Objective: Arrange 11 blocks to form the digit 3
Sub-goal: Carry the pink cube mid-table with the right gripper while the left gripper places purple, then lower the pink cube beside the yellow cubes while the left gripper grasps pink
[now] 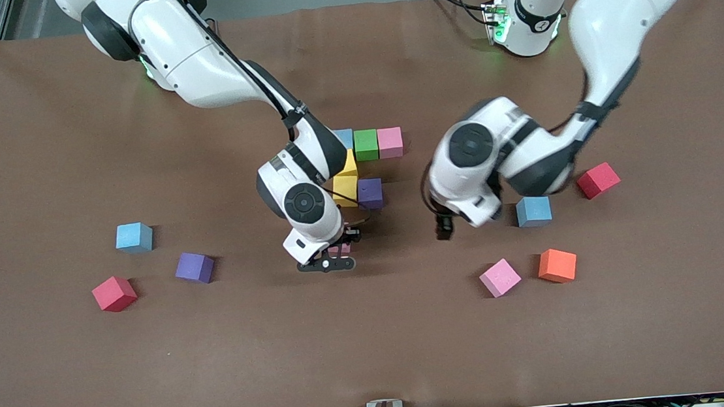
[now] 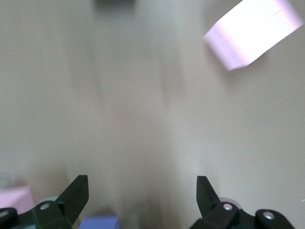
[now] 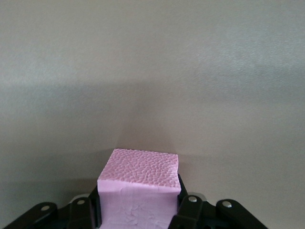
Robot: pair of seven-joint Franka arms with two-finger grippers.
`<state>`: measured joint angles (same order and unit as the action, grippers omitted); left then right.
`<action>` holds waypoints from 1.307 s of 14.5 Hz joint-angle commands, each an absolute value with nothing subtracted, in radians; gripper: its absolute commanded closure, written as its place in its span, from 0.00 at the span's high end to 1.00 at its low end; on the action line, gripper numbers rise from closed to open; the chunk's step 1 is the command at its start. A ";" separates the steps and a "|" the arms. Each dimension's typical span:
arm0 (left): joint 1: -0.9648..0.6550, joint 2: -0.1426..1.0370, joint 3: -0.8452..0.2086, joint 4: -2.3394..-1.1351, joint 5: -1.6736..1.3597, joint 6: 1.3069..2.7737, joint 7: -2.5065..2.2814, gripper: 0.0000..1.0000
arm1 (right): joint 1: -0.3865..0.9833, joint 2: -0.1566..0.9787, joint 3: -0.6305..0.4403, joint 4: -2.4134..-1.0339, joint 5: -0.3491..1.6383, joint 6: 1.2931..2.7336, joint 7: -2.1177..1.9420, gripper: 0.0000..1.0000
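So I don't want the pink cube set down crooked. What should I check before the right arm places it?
1. Right gripper shut on pink cube: ok.
2. Cube square between the fingers: ok in the right wrist view.
3. Partial figure in place, purple cube its nearest-to-camera piece: ok.
4. Held cube lined up with the yellow cube column: cannot tell.
5. Left gripper open, empty, apart from the figure: ok.

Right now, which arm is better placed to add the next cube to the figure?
Right. The right gripper is shut on a pink foam cube, just nearer the camera than the partly built figure. The left gripper hangs open and empty.
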<state>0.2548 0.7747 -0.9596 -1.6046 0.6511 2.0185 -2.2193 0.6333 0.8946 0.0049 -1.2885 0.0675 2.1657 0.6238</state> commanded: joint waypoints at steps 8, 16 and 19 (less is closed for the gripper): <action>0.258 0.856 -0.762 -1.378 0.650 2.023 -1.317 1.00 | 0.680 0.874 0.006 -1.361 0.044 2.157 0.545 0.19; 0.123 0.972 -0.654 -1.253 0.644 2.173 -1.221 1.00 | 0.703 0.870 0.006 -1.362 0.044 2.114 0.526 0.19; 0.120 0.992 -0.627 -1.256 0.644 2.191 -1.220 1.00 | 0.719 0.873 0.006 -1.362 0.044 2.117 0.532 0.20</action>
